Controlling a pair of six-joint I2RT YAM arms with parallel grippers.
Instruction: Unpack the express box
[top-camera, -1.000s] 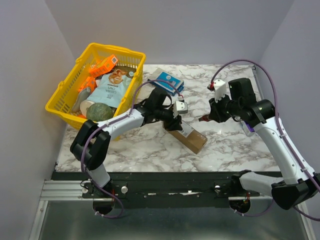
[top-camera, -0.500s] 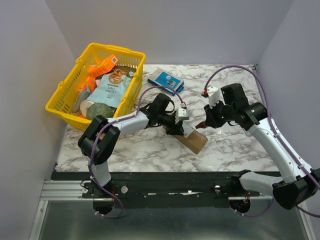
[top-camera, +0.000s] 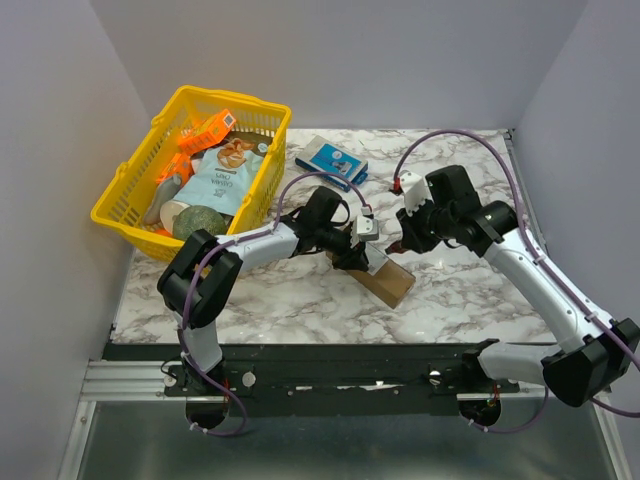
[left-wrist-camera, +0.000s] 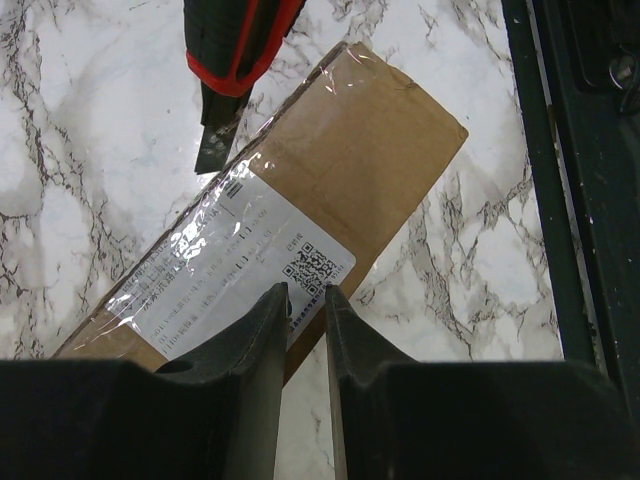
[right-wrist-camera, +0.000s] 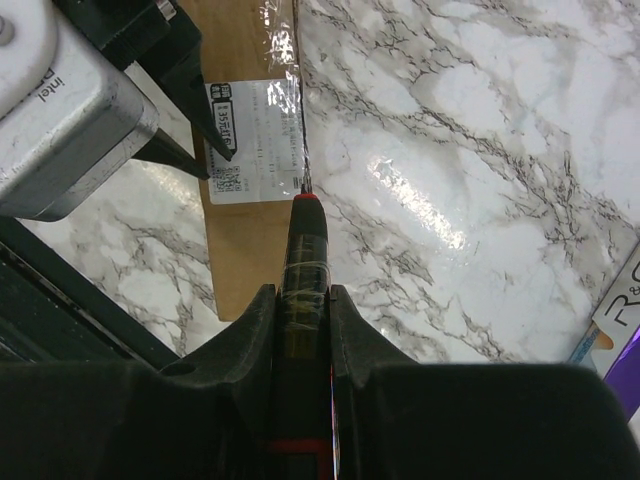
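The express box (top-camera: 388, 279) is a long brown carton with a white label, lying diagonally on the marble near the front edge. It also shows in the left wrist view (left-wrist-camera: 350, 170) and the right wrist view (right-wrist-camera: 245, 240). My left gripper (top-camera: 351, 257) is partly open, its tips (left-wrist-camera: 303, 292) over the label's near edge. My right gripper (top-camera: 407, 240) is shut on a black-and-red cutter (right-wrist-camera: 304, 260). The cutter's blade tip is just short of the taped long edge of the box. The cutter shows at the top of the left wrist view (left-wrist-camera: 235, 50).
A yellow basket (top-camera: 128, 190) full of goods stands at the back left. A small blue-and-white box (top-camera: 335, 160) lies behind the carton. A purple item's corner (right-wrist-camera: 627, 385) shows at the right. The table's black front rail (left-wrist-camera: 580, 200) is close to the carton's end.
My right arm has moved left with the cutter, bringing its tip close to the box's edge. My left gripper has shifted slightly along the box and now stays on it.
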